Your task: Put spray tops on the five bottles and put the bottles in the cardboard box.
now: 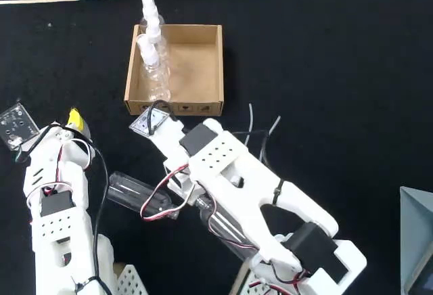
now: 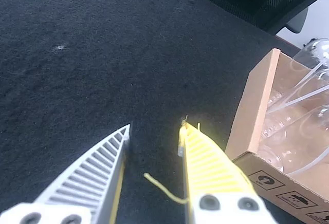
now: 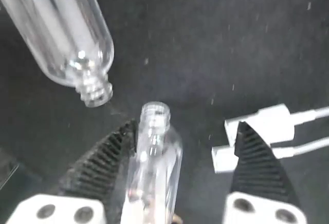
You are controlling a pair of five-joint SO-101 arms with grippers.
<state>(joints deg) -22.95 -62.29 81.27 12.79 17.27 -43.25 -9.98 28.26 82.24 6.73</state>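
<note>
Cardboard box (image 1: 220, 65) sits at far centre-left of the table (image 1: 352, 72), with capped bottles (image 1: 155, 72) upright in its left part. Left gripper (image 2: 154, 127) is over the table just beside the box's near-left corner. Right gripper (image 3: 186, 126) is nearer, mid-table, over an uncapped bottle (image 3: 154, 157) lying between its fingers. A second uncapped bottle (image 3: 56, 23) lies alongside, their necks close together. Two spray tops (image 3: 267, 124) lie by the opposite finger.
</note>
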